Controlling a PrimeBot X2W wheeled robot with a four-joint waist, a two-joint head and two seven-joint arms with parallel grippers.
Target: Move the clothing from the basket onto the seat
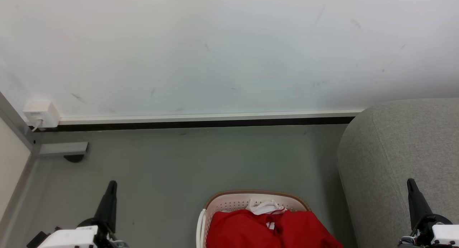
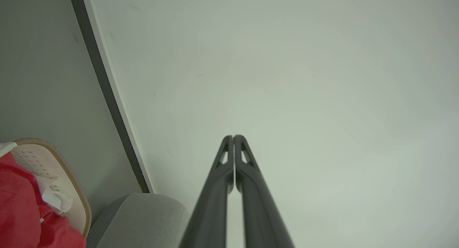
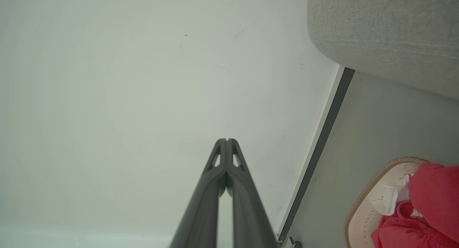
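The red clothing lies heaped in the white basket with the brown rim, low in the middle of the head view; a bit of white cloth shows at its far side. The grey seat stands just right of the basket. My left gripper points up at the lower left, shut and empty, well left of the basket. My right gripper is shut and empty in front of the seat's arm. In the left wrist view the shut gripper faces the wall, clothing at lower left. The right wrist view shows its shut gripper and the clothing.
A white wall with a dark baseboard runs across behind the basket. A white socket box sits at the left by a grey frame post. Grey floor lies between wall and basket.
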